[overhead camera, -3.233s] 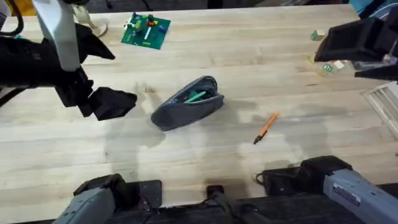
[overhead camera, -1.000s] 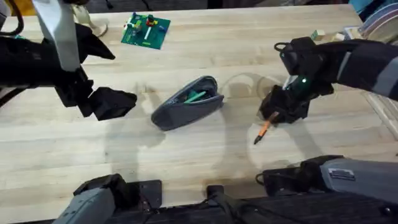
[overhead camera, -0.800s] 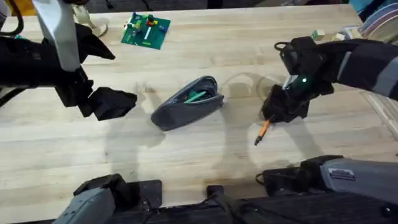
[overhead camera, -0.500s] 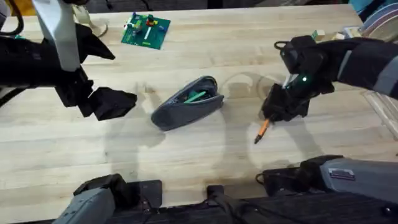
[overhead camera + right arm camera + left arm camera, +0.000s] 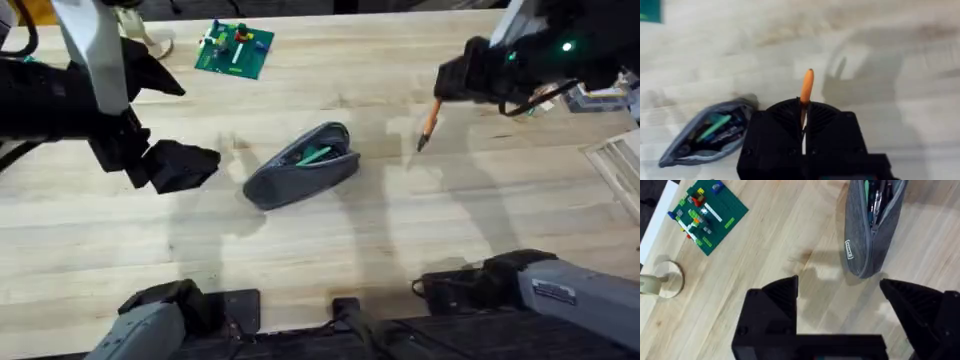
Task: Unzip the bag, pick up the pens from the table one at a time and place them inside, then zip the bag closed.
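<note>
Orange pen [image 5: 429, 122] dangles from the raised right hand [image 5: 455, 80].

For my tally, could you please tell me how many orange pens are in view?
1: the orange pen hangs in the right pincer, above the table. Others may be hidden inside the open bag.

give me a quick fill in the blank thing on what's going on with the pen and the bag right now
1. The right gripper is shut on the ____ pen.
2. The pen is held ____ the table, not lying on it.
3. The grey bag has its zipper ____.
4. The left gripper is open and holds ____.

Missing words: orange; above; open; nothing
</note>
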`<state>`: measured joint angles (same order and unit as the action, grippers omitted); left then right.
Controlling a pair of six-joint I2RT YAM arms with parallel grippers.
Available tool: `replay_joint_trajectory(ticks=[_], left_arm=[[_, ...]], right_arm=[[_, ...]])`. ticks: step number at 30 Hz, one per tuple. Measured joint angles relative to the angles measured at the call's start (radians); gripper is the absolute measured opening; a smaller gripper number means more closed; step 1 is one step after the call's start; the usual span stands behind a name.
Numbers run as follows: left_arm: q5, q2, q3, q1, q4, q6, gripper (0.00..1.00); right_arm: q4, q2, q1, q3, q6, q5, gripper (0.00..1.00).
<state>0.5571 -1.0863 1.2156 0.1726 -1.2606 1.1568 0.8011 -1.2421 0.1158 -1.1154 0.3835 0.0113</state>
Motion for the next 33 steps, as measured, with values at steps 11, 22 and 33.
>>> replay_joint_trajectory(ticks=[11, 22, 33], left_arm=[[0.000, 0.000, 0.000, 0.000, 0.000, 0.000, 0.993], [0.000, 0.000, 0.000, 0.000, 0.000, 0.000, 0.993], [0.000, 0.000, 0.000, 0.000, 0.001, 0.000, 0.993]], right_arm=[[-0.317, 0.030, 0.003, 0.000, -0.113, 0.291, 0.032], [-0.382, 0.029, 0.143, 0.000, -0.527, 0.480, 0.032], [-0.294, -0.054, 0.342, -0.001, -1.042, 0.499, 0.032]])
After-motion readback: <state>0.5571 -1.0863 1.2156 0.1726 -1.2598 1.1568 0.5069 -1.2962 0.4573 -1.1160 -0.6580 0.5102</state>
